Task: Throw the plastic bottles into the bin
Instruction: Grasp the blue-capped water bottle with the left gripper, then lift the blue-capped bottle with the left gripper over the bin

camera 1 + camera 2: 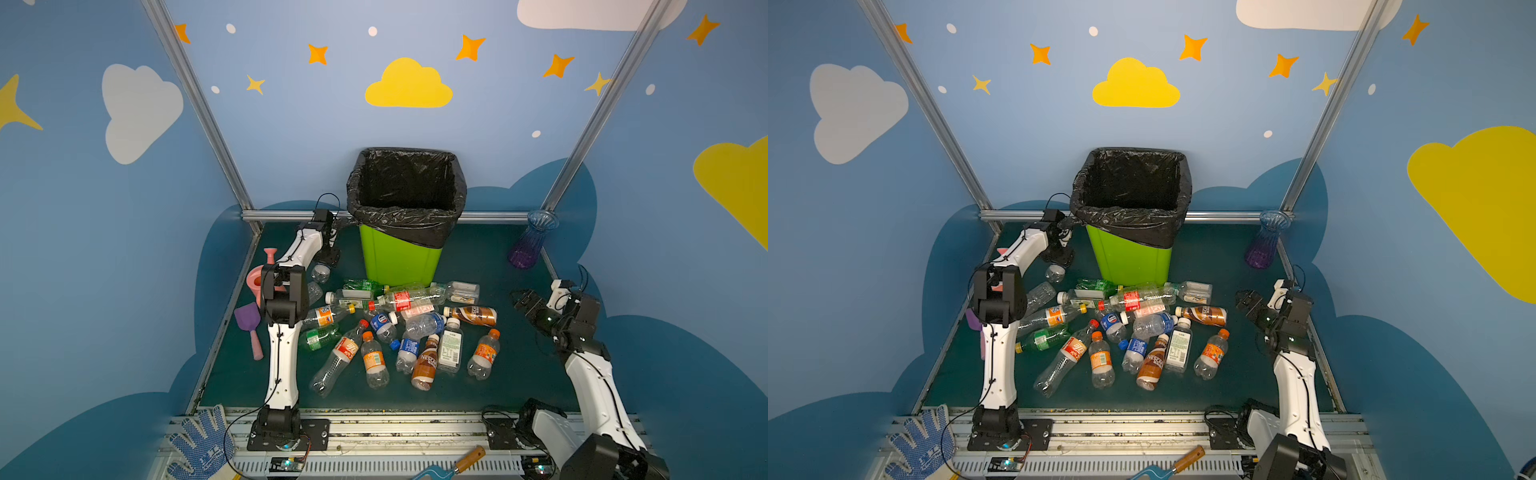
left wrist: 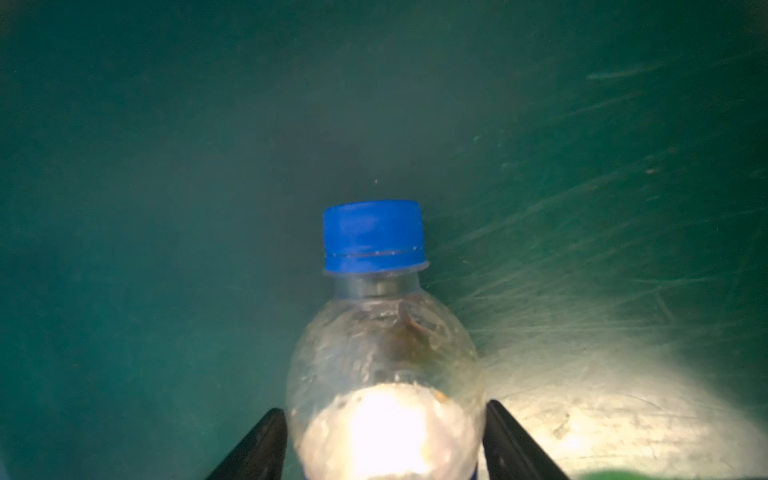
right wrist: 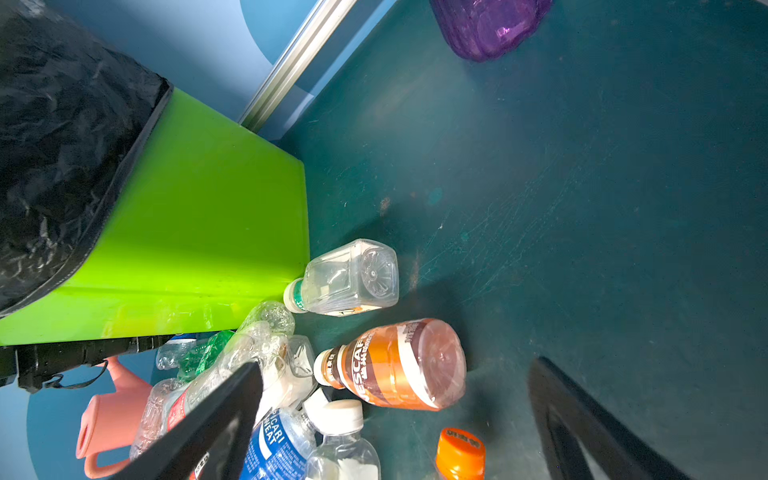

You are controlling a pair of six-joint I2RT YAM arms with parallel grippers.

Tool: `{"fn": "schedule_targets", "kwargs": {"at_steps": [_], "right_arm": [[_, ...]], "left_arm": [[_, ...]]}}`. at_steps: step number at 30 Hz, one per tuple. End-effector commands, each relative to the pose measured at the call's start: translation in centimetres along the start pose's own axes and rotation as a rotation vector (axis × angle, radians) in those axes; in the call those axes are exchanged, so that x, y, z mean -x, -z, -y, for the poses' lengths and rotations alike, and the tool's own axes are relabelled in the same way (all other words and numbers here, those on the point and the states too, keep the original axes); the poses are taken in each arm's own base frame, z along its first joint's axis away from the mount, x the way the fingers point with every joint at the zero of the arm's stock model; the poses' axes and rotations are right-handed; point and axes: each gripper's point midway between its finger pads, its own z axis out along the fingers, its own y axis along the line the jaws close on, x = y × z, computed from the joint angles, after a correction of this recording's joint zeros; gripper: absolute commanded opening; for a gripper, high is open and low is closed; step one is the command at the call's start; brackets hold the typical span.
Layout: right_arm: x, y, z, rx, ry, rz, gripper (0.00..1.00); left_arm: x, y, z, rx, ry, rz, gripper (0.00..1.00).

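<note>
The lime-green bin (image 1: pixel 399 257) with its black liner stands at the back middle, its mouth dark. My left gripper (image 1: pixel 330 259) hangs low just left of the bin. In the left wrist view its fingers (image 2: pixel 266 440) lie against both sides of a clear blue-capped bottle (image 2: pixel 374 332) above the green table. Several plastic bottles (image 1: pixel 399 328) lie heaped in front of the bin. My right gripper (image 1: pixel 521 299) hovers open at the right of the heap with nothing between its fingers. In the right wrist view a brown Nescafe bottle (image 3: pixel 399 365) lies below it.
A pink watering can (image 1: pixel 257 278) and a purple scoop (image 1: pixel 249 320) lie behind the left arm. A blue-purple vase (image 1: pixel 532 241) stands at the back right corner. A dotted glove (image 1: pixel 199 444) and a wooden-handled trowel (image 1: pixel 461 461) rest on the front rail. Walls enclose the table.
</note>
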Motion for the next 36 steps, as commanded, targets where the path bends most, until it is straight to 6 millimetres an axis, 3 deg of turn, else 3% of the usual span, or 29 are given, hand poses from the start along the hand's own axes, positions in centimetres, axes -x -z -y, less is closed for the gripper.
{"fn": "schedule_targets", "kwargs": {"at_steps": [1,7,10,11,14,16,18,21,23,25,27,29,33,34,35,36], "right_arm": [[-0.7,0.3,0.3,-0.003,-0.008,-0.014,0.98],[-0.7,0.4,0.5,-0.002,-0.016,-0.009,0.98],[-0.6,0.4,0.5,0.006,-0.016,-0.006,0.98],[-0.5,0.4,0.4,0.009,-0.015,-0.003,0.98],[-0.2,0.4,0.5,0.015,-0.023,0.003,0.98],[0.0,0.3,0.5,0.018,-0.027,0.009,0.98],[0.2,0.3,0.5,0.019,-0.032,0.02,0.98],[0.5,0.5,0.6,0.024,-0.037,0.047,0.98],[0.7,0.6,0.7,0.026,-0.041,0.065,0.98],[0.9,0.8,0.6,0.029,-0.041,0.077,0.98],[1.3,1.0,0.3,0.037,-0.038,0.087,0.98],[1.6,1.1,-0.1,0.053,-0.04,0.09,0.98],[2.0,1.0,-1.7,0.127,-0.042,0.063,0.98],[2.0,1.1,-2.0,0.135,-0.036,0.051,0.98],[2.0,1.1,-2.2,0.139,-0.024,0.038,0.98],[2.0,1.2,-2.1,0.127,-0.015,0.029,0.98]], "left_arm": [[-1.6,-0.3,0.5,-0.036,0.026,-0.076,0.63],[-0.5,1.7,1.2,-0.119,0.071,-0.026,0.38],[1.4,5.5,0.5,-0.187,0.153,0.075,0.33],[2.5,7.7,-0.1,-0.212,0.19,0.139,0.33],[5.9,16.8,-1.9,-0.282,0.284,0.384,0.33],[7.4,24.1,-3.7,-0.288,0.335,0.568,0.34],[8.2,32.7,-5.5,-0.271,0.373,0.789,0.36],[7.4,44.5,-7.1,-0.251,0.421,1.153,0.39],[5.8,50.7,-7.3,-0.269,0.437,1.387,0.4],[4.4,54.9,-7.0,-0.311,0.454,1.542,0.4],[4.7,56.6,-4.5,-0.395,0.403,1.58,0.41],[6.5,55.8,-0.6,-0.454,0.315,1.517,0.44],[11.5,49.1,9.3,-0.499,0.148,1.205,0.59],[12.0,47.4,10.6,-0.452,0.119,1.125,0.62],[12.3,46.2,12.4,-0.423,0.08,1.064,0.66],[12.4,46.8,13.4,-0.405,0.055,1.052,0.77]]}}
